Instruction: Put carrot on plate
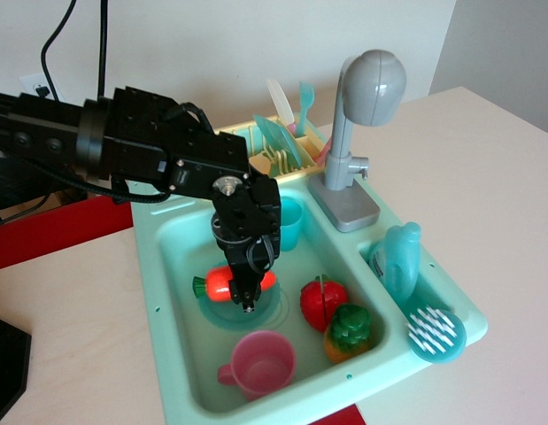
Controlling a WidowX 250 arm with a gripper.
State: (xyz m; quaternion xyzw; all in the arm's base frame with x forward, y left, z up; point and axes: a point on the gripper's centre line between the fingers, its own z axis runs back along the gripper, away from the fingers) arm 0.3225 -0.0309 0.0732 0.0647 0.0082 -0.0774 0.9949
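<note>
The orange toy carrot (pixel 222 282) with its green stub at the left lies crosswise in my gripper (pixel 245 290), which is opening. The carrot is low over the round teal plate (pixel 272 312), which lies on the sink floor and is mostly hidden under the gripper and the carrot. I cannot tell whether the carrot touches the plate. My black arm reaches in from the upper left.
A pink cup (pixel 259 364) stands just in front of the plate. A red toy apple (pixel 323 302) and an orange fruit with a green cap (pixel 349 334) lie to the right. A teal cup (pixel 288 221) stands behind. The faucet (pixel 358 133), dish rack (pixel 274 146) and blue bottle (pixel 397 261) border the sink (pixel 172 292).
</note>
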